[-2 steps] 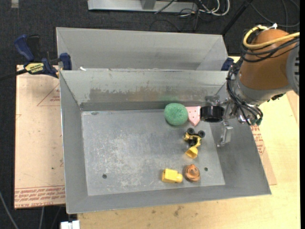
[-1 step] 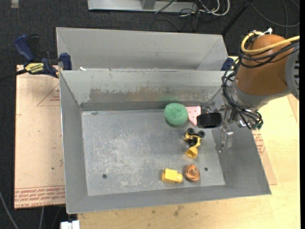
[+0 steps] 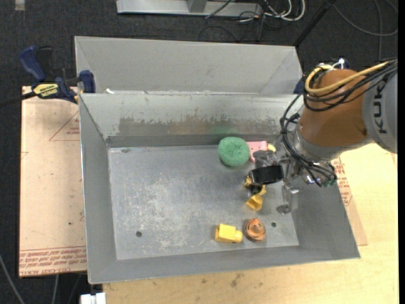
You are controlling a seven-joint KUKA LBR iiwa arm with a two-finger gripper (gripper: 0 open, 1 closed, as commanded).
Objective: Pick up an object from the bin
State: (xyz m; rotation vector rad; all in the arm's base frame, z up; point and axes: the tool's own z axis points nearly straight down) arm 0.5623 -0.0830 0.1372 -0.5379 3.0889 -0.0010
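Observation:
My gripper hangs low in the right part of the bin, under the orange-covered wrist. Just left of it lies a black and yellow object, with a small yellow piece below that. A green ball rests near the back wall, and a pink object lies beside it on its right. Towards the front lie a yellow block and a round orange-brown object, side by side. I see nothing held by the gripper.
The arm and its cables cover the bin's right rim and back right corner. The bin's sloped walls rise on all sides. All the loose things lie in the right half of the floor.

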